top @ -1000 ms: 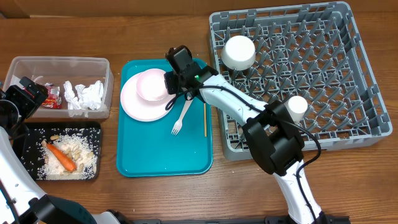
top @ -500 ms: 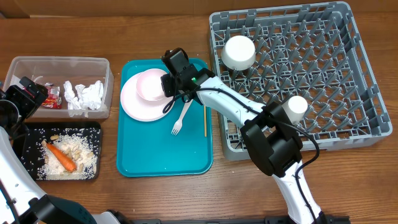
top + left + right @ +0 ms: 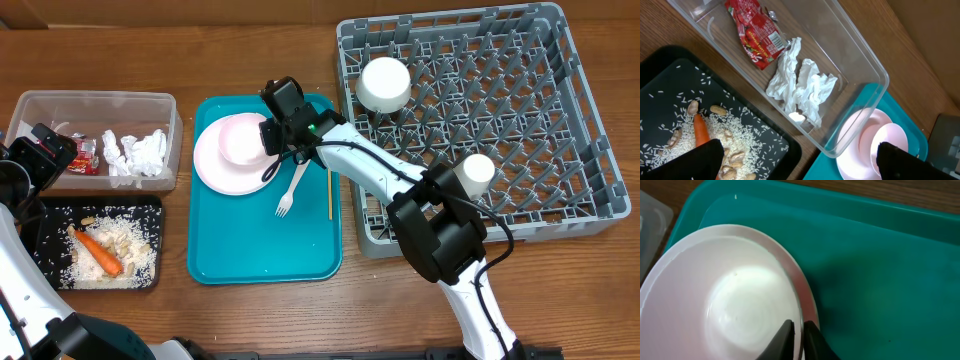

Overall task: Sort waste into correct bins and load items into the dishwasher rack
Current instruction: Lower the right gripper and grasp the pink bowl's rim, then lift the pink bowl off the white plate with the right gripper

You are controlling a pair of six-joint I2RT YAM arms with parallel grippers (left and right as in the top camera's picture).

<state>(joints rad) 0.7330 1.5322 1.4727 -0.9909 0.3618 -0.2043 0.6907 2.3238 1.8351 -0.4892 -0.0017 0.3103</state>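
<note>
My right gripper [image 3: 272, 137] [image 3: 797, 330] is shut on the right rim of a pink bowl [image 3: 241, 138] [image 3: 735, 300] that sits on the pink plate [image 3: 215, 165] on the teal tray. A white fork [image 3: 292, 190] and chopsticks [image 3: 329, 192] lie on the tray beside it. The grey dishwasher rack [image 3: 520, 110] holds an upturned white bowl [image 3: 384, 84] and a small white cup [image 3: 477, 172]. My left gripper [image 3: 800, 162] is open and empty above the bins. The clear tub [image 3: 165, 105] [image 3: 860, 65] holds the red wrapper [image 3: 756, 35] and tissue [image 3: 802, 87]. The black tray [image 3: 35, 225] holds the carrot [image 3: 98, 252] and rice [image 3: 740, 135].
The teal tray [image 3: 265, 245] lies between the bins and the rack. Bare wooden table shows in front of the tray and rack. Peanuts [image 3: 732, 159] lie among the rice in the black tray.
My right gripper has shifted slightly left at the bowl's rim and has stayed there for the last half second. The left arm has not moved.
</note>
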